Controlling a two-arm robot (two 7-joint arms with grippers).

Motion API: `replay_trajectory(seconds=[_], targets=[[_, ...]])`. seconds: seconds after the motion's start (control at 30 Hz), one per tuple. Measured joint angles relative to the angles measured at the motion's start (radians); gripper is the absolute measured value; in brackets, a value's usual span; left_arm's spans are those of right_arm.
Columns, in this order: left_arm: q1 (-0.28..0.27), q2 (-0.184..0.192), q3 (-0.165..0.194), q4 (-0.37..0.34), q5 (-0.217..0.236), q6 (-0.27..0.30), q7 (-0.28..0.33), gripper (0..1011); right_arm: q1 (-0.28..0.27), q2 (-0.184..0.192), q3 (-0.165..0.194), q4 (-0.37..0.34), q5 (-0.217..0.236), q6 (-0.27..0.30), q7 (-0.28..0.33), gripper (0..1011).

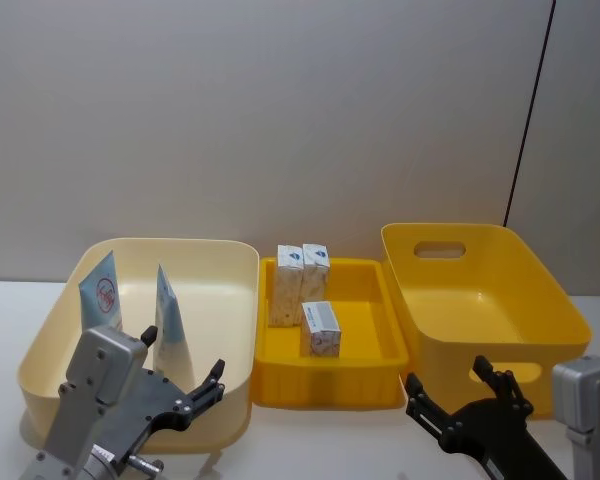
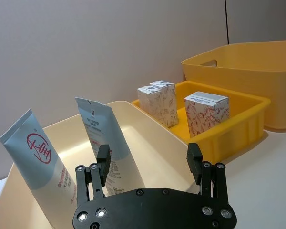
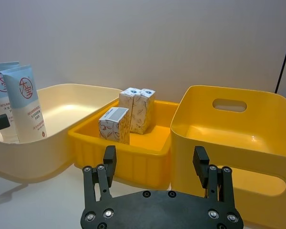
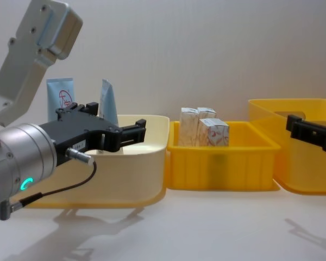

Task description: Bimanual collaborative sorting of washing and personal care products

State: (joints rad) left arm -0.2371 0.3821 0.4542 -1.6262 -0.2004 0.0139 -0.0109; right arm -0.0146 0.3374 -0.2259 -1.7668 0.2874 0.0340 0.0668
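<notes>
I am taking the shallow yellow tray (image 1: 326, 386) in the middle of the white table (image 1: 310, 445) as my reference. Three marbled cartons are standing upright inside it. Two of them, the left carton (image 1: 288, 286) and the right carton (image 1: 316, 271), are pressing side by side toward the tray's far left corner. The third carton (image 1: 321, 329) is sitting just in front of that pair, nearer the tray's middle; I cannot tell whether it is touching them. Directly left of the tray the cream tub (image 1: 212, 262) is holding both pale-blue squeeze tubes, crimped ends up and tilting. The outer tube (image 1: 102, 291), with its red round logo facing me, is leaning farther from the tray, and the inner tube (image 1: 171, 318) is leaning closer to it. Directly right of the tray the deep yellow tub (image 1: 485, 292) with cut-out handles is sitting. The left gripper (image 2: 148, 160) is hovering left of the tray, over the cream tub's near rim, with its fingers spread wide and gripping nothing, just short of the inner tube. The right gripper (image 3: 155, 157) is hanging right of the tray, in front of the yellow tub's near wall, likewise spread apart and carrying nothing.
</notes>
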Motion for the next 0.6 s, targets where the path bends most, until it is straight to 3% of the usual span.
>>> replay_trajectory(seconds=[0.3,0.43,0.6], targets=[[0.000,0.000,0.000,0.000,0.000,0.000,0.000,1002,0.011,0.002,-0.006,-0.010,-0.001,0.029,0.007,1001],[0.000,0.000,0.000,0.000,0.000,0.000,0.000,1002,0.039,0.008,-0.016,-0.033,0.004,0.097,0.025,1001],[0.000,0.000,0.000,0.000,0.000,0.000,0.000,1002,0.096,0.014,-0.030,-0.065,0.022,0.233,0.050,1001]])
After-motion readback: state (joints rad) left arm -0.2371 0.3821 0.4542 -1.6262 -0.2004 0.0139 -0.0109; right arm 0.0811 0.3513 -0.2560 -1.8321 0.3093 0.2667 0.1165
